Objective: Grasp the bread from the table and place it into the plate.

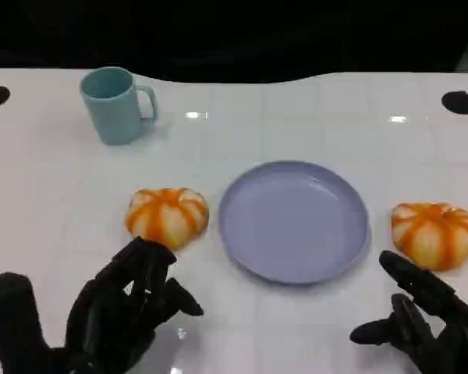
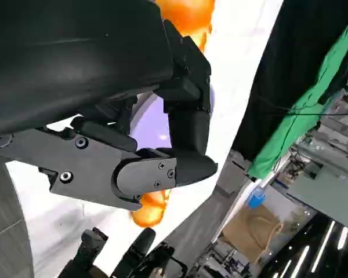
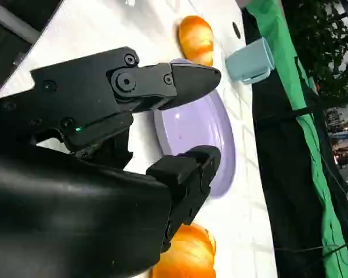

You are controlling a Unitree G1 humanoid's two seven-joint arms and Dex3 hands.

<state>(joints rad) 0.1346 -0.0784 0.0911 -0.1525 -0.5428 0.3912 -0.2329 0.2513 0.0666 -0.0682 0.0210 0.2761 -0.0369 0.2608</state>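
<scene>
Left hand (image 1: 129,308) slightly open near unlabelled bread (image 1: 167,216), plate (image 1: 294,220) beside

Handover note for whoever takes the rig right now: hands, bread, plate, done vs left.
Left robot hand: slightly open, holds nothing, just short of the left bread.
Right robot hand: open, holds nothing, near the right bread.
Plate: between the two breads, nothing in it.
Blue mug: far left, apart from the rest.
Done: nothing placed yet.
Left: grasp the bread, set it in the plate.
</scene>
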